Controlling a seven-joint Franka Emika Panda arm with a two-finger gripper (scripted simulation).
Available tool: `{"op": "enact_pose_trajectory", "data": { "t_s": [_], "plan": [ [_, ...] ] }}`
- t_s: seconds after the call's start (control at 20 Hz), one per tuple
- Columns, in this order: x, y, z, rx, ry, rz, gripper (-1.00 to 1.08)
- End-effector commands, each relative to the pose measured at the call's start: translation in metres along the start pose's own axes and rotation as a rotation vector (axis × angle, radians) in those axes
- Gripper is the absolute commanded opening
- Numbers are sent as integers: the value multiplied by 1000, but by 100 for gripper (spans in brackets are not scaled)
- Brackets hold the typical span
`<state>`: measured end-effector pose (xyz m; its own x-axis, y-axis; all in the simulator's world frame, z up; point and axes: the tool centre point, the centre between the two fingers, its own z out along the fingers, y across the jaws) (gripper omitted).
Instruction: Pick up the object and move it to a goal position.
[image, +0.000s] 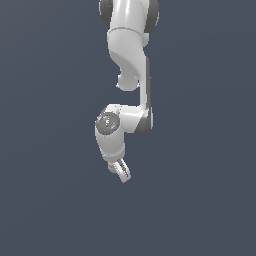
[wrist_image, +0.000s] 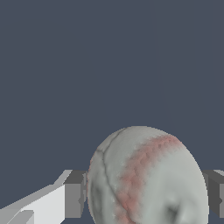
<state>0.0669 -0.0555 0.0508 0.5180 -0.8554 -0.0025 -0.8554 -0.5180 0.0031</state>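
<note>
The ball (wrist_image: 146, 179) is off-white with a red stitched seam and fills the lower part of the wrist view. It sits between my two grey finger pads (wrist_image: 73, 194), which touch it on both sides. My gripper (wrist_image: 144, 197) is shut on the ball. In the exterior view the gripper (image: 120, 171) hangs below the white arm and points down toward the exterior view's right. There the ball is almost wholly hidden by the fingers.
A plain dark grey-blue surface (image: 200, 200) fills the background in both views. The white arm (image: 130, 55) reaches down from the top of the exterior view. No other objects show.
</note>
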Motion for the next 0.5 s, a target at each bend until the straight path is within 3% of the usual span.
{"op": "enact_pose_trajectory", "data": {
  "t_s": [0.0,0.45],
  "plan": [
    [5,16,-3,2,2,1,-100],
    [29,100,-13,3,1,1,-100]
  ]
}}
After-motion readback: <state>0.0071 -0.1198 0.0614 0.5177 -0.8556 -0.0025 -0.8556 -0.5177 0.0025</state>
